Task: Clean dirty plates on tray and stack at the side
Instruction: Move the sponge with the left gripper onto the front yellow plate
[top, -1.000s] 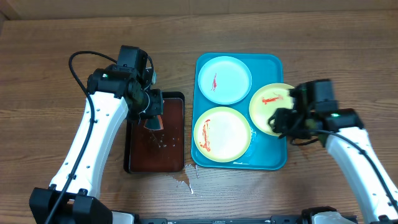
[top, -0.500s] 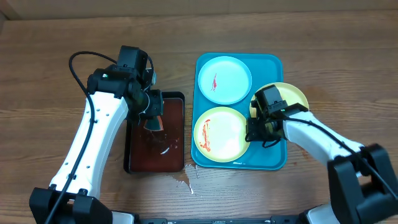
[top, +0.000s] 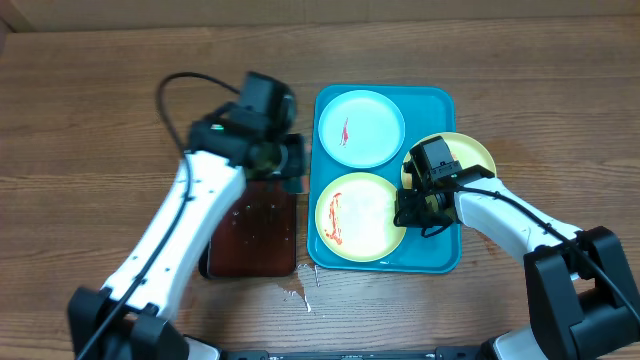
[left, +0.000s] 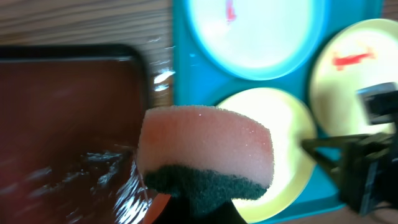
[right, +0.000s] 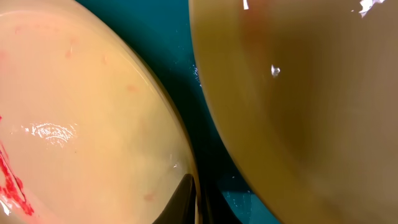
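The blue tray (top: 440, 262) holds three dirty plates. A pale blue-white plate (top: 360, 127) with a red smear sits at the back. A yellow-green-rimmed plate (top: 360, 215) with a red smear on its left sits at the front. A second yellow-green-rimmed plate (top: 472, 158) leans at the right, partly under my right arm. My left gripper (top: 287, 162) is shut on a pink sponge (left: 205, 152) with a dark green underside, over the tray's left edge. My right gripper (top: 413, 207) pinches the front plate's right rim (right: 155, 124), its finger (right: 196, 202) on the rim.
A dark brown tray (top: 255, 235) with wet streaks lies left of the blue tray, also in the left wrist view (left: 62, 112). Water drops (top: 295, 292) lie on the wooden table in front of it. The left arm's cable loops above the brown tray.
My left gripper has swung right with the sponge, from over the brown tray to the blue tray's left edge. My right gripper moved left onto the front plate's rim, then held still.
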